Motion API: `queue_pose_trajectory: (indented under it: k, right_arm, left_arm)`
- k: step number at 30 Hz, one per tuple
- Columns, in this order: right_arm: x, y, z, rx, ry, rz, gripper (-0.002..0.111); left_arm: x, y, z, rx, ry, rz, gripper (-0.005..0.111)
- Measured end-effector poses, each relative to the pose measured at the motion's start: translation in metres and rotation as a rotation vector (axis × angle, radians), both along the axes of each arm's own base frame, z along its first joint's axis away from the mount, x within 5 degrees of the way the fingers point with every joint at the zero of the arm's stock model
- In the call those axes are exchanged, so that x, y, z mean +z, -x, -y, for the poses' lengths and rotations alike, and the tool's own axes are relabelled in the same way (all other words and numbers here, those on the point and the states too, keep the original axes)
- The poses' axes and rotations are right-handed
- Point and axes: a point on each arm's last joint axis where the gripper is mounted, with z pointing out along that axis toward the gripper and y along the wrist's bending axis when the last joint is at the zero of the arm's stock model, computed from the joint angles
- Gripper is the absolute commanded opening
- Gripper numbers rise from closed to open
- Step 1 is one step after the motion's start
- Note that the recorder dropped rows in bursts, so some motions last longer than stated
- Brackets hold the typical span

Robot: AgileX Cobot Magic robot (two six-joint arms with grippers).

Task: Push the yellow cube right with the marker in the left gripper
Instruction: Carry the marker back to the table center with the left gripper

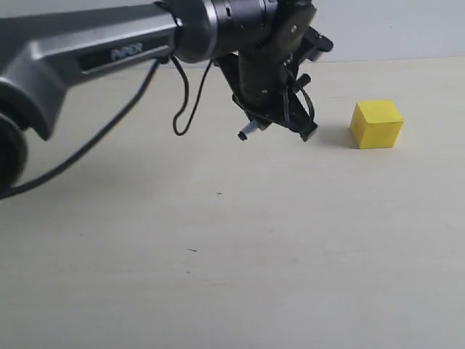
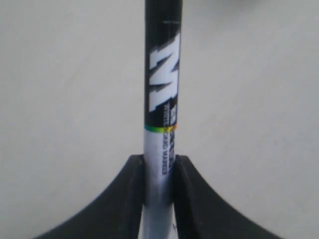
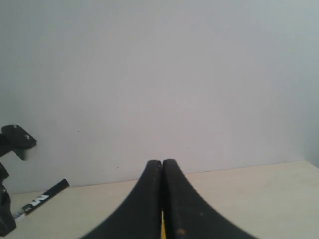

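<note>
**Exterior view:** The left gripper (image 1: 280, 116) hangs over the pale table (image 1: 218, 262) on a grey arm marked "PIPER" (image 1: 87, 51). Of the marker (image 1: 248, 129) a short pale stub with a black end shows, poking out at the gripper's 8 o'clock, and the black other end at its 2 o'clock. The claw's bulk hides the grip itself. The yellow cube (image 1: 376, 123) sits on the table at 3 o'clock from the gripper, near it but apart, with bare table between.

**Left wrist view:** Two black fingers (image 2: 130, 199) pinch the marker (image 2: 162, 99) by its white barrel. Its black-and-white label and black length run out beyond the fingertips, over bare table.

**Right wrist view:** The right gripper (image 3: 162, 167) has its fingers pressed together. A thin yellow sliver shows in the slit; what it is cannot be told. Beyond, the marker (image 3: 42, 199) slants out from the left gripper, before a white wall (image 3: 174, 74).
</note>
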Motion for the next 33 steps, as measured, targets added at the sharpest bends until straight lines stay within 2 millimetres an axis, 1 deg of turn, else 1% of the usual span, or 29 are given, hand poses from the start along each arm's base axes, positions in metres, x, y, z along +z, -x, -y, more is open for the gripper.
queue_pose_trajectory:
  k: [2,6,9,11,13,16,19,21,24,29,33]
  right_arm:
    - [0.000,0.000,0.000,0.000,0.000,0.000,0.000]
    - [0.000,0.000,0.000,0.000,0.000,0.000,0.000]
    - [0.000,0.000,0.000,0.000,0.000,0.000,0.000]
    - [0.000,0.000,0.000,0.000,0.000,0.000,0.000]
    - [0.000,0.000,0.000,0.000,0.000,0.000,0.000]
    - [0.000,0.000,0.000,0.000,0.000,0.000,0.000]
    - [0.000,0.000,0.000,0.000,0.000,0.000,0.000]
    - [0.000,0.000,0.000,0.000,0.000,0.000,0.000]
    - [0.000,0.000,0.000,0.000,0.000,0.000,0.000]
    - [0.000,0.000,0.000,0.000,0.000,0.000,0.000]
    - [0.000,0.000,0.000,0.000,0.000,0.000,0.000]
  left_arm:
    - [0.014,0.006,-0.012,0.042,0.026,-0.004,0.000]
    - [0.020,0.029,-0.034,0.081,0.107,-0.037,0.000]
    - [0.020,0.055,-0.054,0.146,0.226,-0.076,0.000]
    - [0.013,0.073,-0.070,0.224,0.281,-0.116,0.000]
    - [0.006,0.085,-0.084,0.280,0.292,-0.142,0.000]
    - [-0.003,0.097,-0.096,0.314,0.277,-0.174,0.000]
    - [-0.005,0.100,-0.097,0.344,0.282,-0.197,0.000]
    - [-0.008,0.101,-0.096,0.397,0.296,-0.215,0.000]
    - [-0.017,0.096,-0.098,0.497,0.308,-0.239,0.000]
    - [-0.047,0.080,-0.104,0.630,0.297,-0.285,0.000]
    - [-0.065,0.071,-0.097,0.669,0.330,-0.315,0.000]
